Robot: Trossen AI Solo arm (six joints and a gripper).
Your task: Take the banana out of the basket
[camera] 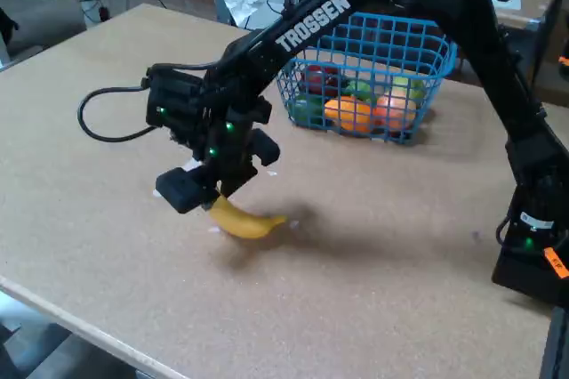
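The yellow banana is out on the brown tabletop, left of centre in the fixed view, its lower end resting on or just above the board. My gripper comes down over its upper end, black fingers on either side of it, shut on the banana. The blue wire-mesh basket stands further back to the right, partly behind the arm. It holds several other fruits, among them an orange one and a green one.
The arm's base stands at the table's right edge. The table's front edge runs diagonally at lower left. A black cable loops from the wrist. White cloth and other tables lie behind the far edge.
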